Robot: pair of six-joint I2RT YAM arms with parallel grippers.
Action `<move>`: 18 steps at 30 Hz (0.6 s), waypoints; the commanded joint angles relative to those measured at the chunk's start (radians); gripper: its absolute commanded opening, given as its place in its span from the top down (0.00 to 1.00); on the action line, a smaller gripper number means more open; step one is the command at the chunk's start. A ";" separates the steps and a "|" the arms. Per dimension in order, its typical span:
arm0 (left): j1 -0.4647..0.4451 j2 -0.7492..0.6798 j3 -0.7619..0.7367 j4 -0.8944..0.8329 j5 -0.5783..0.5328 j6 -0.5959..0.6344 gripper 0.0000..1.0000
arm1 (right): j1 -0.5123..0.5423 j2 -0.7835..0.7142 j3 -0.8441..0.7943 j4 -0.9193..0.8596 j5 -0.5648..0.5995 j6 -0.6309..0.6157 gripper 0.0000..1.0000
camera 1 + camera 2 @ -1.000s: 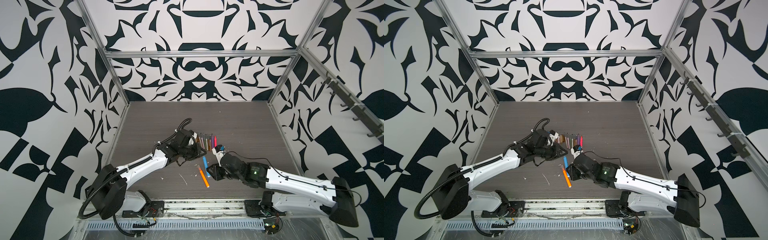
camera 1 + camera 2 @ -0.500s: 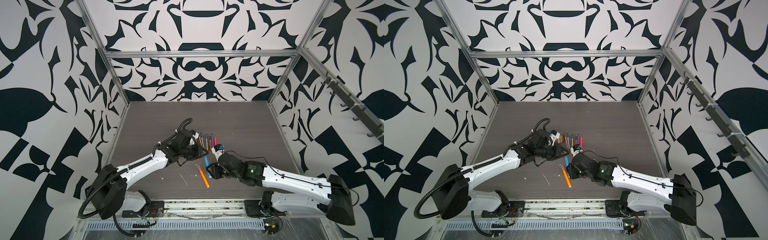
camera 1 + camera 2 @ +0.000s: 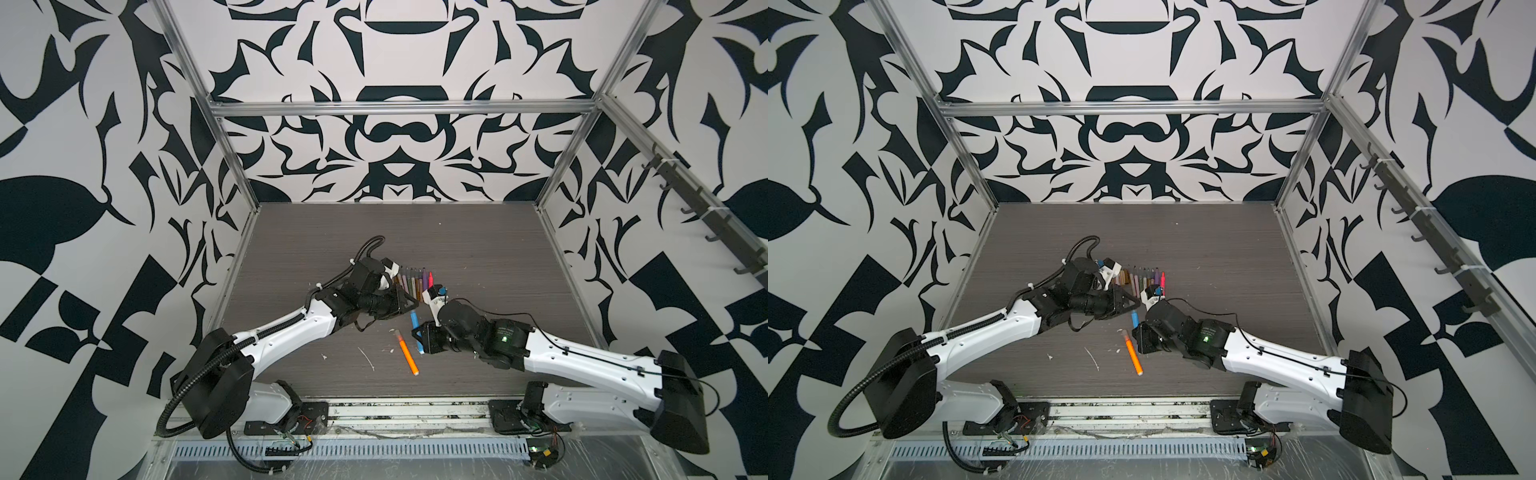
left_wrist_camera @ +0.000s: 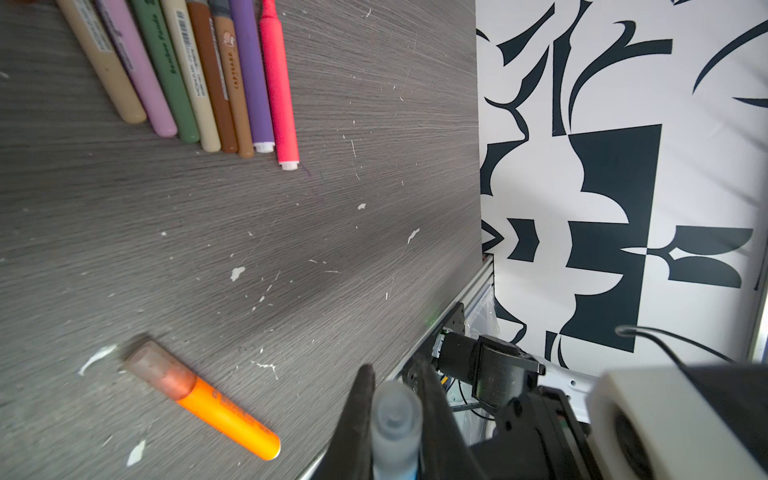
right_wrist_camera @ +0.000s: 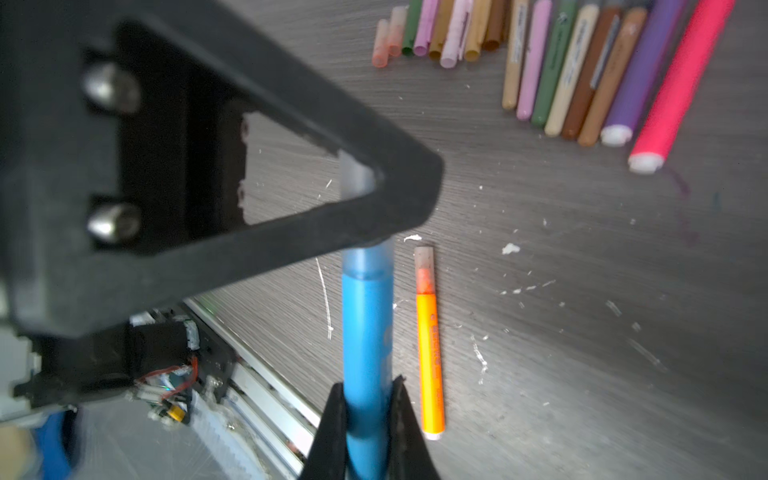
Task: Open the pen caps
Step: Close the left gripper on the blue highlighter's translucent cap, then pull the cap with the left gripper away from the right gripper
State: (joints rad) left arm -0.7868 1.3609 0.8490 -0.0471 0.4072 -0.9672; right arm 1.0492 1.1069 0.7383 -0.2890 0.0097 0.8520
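Note:
A blue pen (image 5: 368, 324) with a frosted cap (image 5: 365, 257) is held between both grippers, seen in both top views (image 3: 414, 323) (image 3: 1134, 320). My left gripper (image 4: 395, 386) is shut on the cap (image 4: 395, 419); its black finger (image 5: 374, 224) crosses the cap in the right wrist view. On the blue barrel my right gripper (image 5: 368, 386) is shut. An orange pen (image 3: 406, 352) (image 5: 430, 357) lies capped beside them. A row of uncapped pens (image 4: 199, 75) (image 3: 415, 282) lies behind, with loose pen caps (image 5: 440, 33) next to it.
White flecks (image 4: 237, 272) dot the grey table (image 3: 478, 257). The metal front rail (image 3: 407, 409) runs along the table's front edge. Patterned walls (image 3: 395, 137) close in the back and sides.
My right gripper has shut on the blue pen's barrel and shifted slightly towards the left gripper. The left gripper has stayed shut on the cap.

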 commanded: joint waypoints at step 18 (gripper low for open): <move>0.415 0.158 0.331 -0.157 0.140 0.208 1.00 | 0.131 -0.161 -0.250 0.131 0.064 0.179 1.00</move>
State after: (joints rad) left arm -0.5316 1.5135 1.1236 -0.3794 0.7895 -0.8051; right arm 1.1114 0.9913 0.5503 0.1371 0.1738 0.9783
